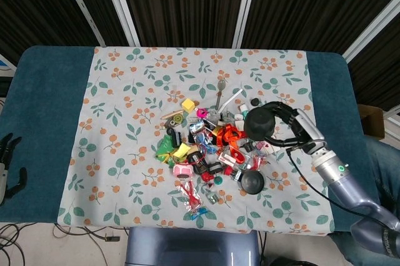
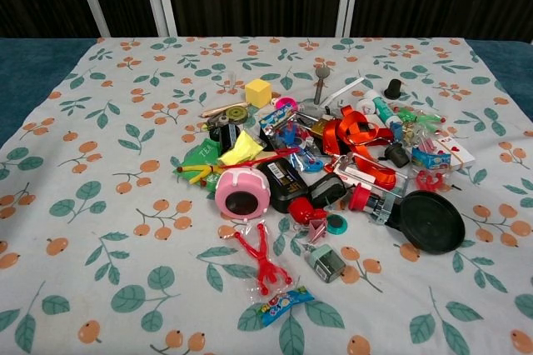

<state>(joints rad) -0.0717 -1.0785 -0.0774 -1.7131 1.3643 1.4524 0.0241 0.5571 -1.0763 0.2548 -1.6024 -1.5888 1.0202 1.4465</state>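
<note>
Black round lid (image 1: 260,123) gripped by right robot hand (image 1: 299,130) above clutter pile (image 1: 212,147); loose hold could drop it, scattering items; left robot hand (image 1: 7,161) idle, released.

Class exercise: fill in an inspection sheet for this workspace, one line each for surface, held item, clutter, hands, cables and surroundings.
Surface: table with teal cover and leaf-print cloth.
Held item: black round object, held above the pile.
Clutter: heap of small things, among them a yellow cube, pink round case, black disc, red ribbon, spoon.
Hands: right hand grips the black round object; left hand over the table's left end, fingers apart, holding nothing.
Cables: black cable along the right arm.
Surroundings: dark slatted panels behind.
</note>
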